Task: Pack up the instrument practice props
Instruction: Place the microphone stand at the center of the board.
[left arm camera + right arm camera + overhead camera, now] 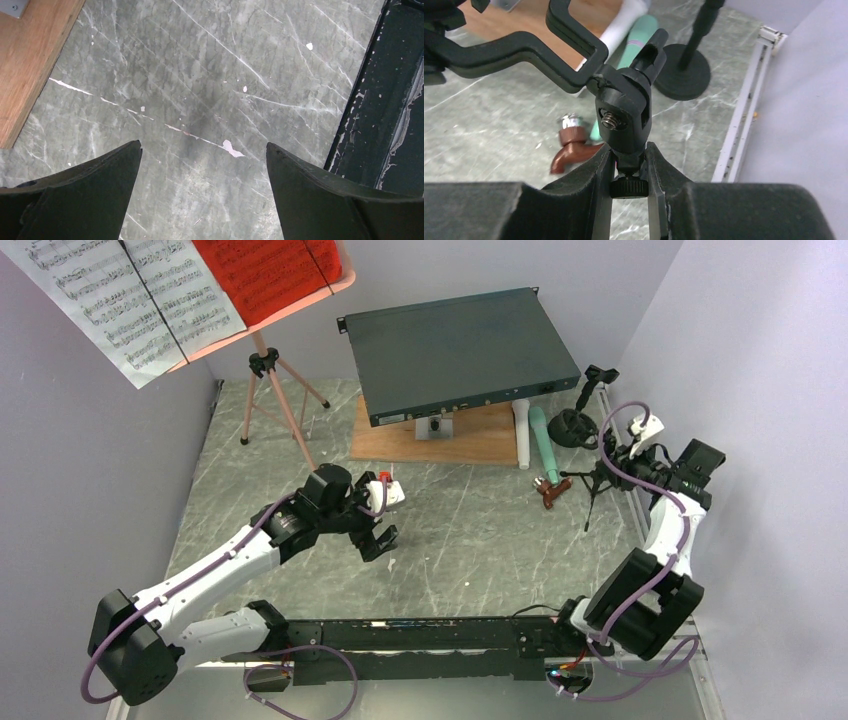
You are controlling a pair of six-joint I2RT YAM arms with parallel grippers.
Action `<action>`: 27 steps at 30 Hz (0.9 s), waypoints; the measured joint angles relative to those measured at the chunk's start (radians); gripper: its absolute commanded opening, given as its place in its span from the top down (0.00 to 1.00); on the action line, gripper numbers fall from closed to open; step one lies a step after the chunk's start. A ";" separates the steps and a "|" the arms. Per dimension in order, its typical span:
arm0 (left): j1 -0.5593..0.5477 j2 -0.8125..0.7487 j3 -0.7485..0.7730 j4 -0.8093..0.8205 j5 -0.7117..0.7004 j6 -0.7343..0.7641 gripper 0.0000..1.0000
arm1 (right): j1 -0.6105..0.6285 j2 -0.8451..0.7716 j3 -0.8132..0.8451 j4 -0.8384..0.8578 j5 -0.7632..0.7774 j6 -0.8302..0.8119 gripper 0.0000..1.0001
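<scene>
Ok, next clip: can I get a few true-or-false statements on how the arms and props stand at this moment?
1. The left gripper is open and empty. True.
2. The right gripper holds nothing. False: it is shut on a black swivel mount.
3. The music stand lies folded on the table. False: it stands upright on its tripod legs, with pages on it.
4. The mint tube lies beside the white tube. True.
5. The round-based mic stand lies tipped over. False: it stands upright on its base.
</scene>
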 measured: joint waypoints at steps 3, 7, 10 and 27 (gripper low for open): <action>0.002 0.000 0.000 0.000 -0.003 0.001 0.01 | 0.024 0.041 -0.009 0.132 0.045 0.081 1.00; 0.005 0.000 0.000 0.000 -0.007 0.004 0.01 | 0.107 0.107 -0.014 0.246 0.130 0.147 1.00; 0.006 0.000 0.000 0.000 -0.011 0.007 0.01 | 0.148 0.152 -0.015 0.292 0.159 0.191 0.96; 0.008 -0.018 0.000 -0.001 -0.015 0.008 0.00 | 0.136 0.163 -0.036 0.282 0.248 0.208 0.22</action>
